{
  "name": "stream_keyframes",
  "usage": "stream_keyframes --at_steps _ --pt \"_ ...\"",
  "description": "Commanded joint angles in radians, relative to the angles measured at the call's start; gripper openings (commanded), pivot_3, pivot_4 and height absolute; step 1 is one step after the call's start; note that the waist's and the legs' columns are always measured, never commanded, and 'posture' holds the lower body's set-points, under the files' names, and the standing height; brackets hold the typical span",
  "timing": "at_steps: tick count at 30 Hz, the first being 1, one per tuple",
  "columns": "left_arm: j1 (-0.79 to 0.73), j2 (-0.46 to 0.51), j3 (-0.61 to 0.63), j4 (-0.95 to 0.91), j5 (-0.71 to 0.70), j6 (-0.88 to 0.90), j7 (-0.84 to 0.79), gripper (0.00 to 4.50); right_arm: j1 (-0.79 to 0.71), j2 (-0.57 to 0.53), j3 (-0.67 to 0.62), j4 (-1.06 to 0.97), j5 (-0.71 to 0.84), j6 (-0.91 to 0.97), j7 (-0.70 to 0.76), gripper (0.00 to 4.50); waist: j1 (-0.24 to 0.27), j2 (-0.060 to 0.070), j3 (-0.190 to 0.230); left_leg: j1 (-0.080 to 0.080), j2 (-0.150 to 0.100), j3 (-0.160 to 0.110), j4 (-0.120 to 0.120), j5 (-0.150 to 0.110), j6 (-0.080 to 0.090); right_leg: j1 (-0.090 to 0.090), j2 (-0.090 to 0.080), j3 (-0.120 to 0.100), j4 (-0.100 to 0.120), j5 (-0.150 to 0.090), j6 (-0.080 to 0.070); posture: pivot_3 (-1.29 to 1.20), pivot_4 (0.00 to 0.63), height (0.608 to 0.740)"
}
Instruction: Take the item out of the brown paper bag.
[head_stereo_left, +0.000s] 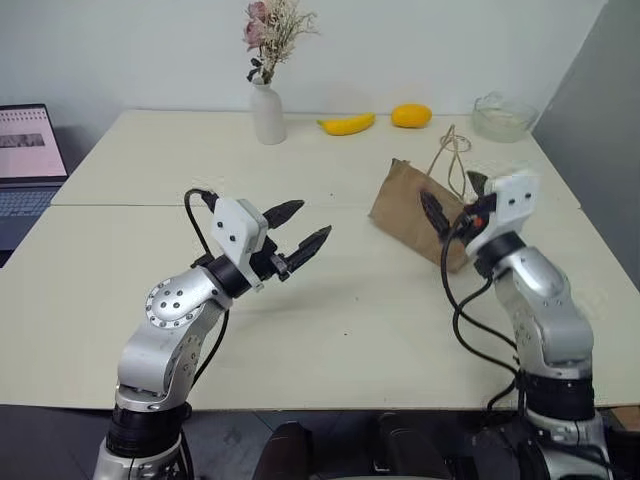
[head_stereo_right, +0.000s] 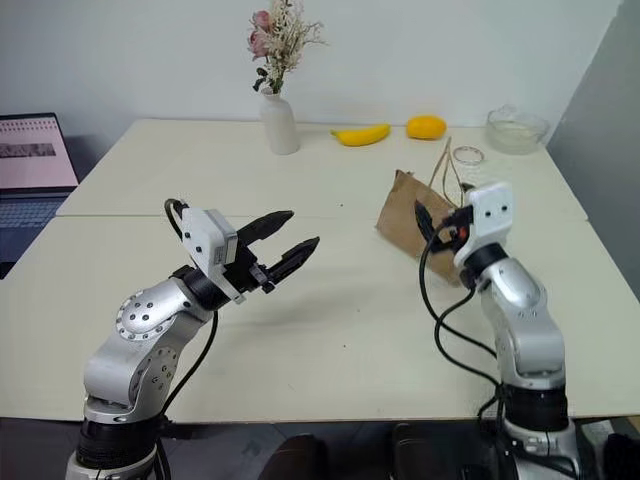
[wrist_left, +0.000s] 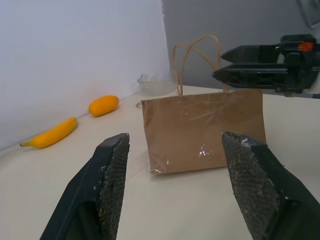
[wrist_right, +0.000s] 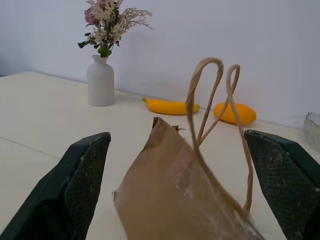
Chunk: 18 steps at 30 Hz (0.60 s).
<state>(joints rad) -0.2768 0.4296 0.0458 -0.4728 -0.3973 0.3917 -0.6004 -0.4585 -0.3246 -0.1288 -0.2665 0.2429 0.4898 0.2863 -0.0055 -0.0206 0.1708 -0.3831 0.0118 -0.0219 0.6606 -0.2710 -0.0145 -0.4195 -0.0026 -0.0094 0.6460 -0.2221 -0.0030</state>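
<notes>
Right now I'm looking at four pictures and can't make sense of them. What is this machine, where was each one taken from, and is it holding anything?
It is a two-armed robot at a pale table. Two pictures come from cameras in its head, looking down over its arms. The other two come from a camera on each wrist, so the dark wedges at the bottom are that arm's own fingers.

The left gripper and the right gripper are both open and hold nothing. The right one is close to the brown paper bag, whose cord handles stand up. What is inside the bag cannot be seen.

Further back lie a banana, an orange-yellow fruit, a white vase of dried flowers and a glass bowl. A laptop sits at the left.
</notes>
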Motion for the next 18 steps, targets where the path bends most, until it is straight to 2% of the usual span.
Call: stream_keyframes --at_steps 1,18 --pt "-0.026 0.003 0.005 -0.029 -0.022 -0.004 0.001 3.06 -0.074 -0.044 -0.018 0.067 -0.008 0.009 0.011 4.5 0.0 0.0 0.0 0.0 0.0 0.0 0.0 0.0 0.0 0.0 0.0 0.0 0.0 0.0 0.0 0.0 0.15 0.74" --pt "-0.106 -0.007 0.003 -0.059 -0.095 0.074 0.034 3.06 -0.373 -0.077 -0.074 0.419 0.117 0.034 0.116 4.5 -0.001 -0.001 0.003 -0.001 0.0 0.003 0.0 0.0 0.0 -0.001 0.0 0.001 0.001 0.0 0.0 0.0 0.15 0.74"
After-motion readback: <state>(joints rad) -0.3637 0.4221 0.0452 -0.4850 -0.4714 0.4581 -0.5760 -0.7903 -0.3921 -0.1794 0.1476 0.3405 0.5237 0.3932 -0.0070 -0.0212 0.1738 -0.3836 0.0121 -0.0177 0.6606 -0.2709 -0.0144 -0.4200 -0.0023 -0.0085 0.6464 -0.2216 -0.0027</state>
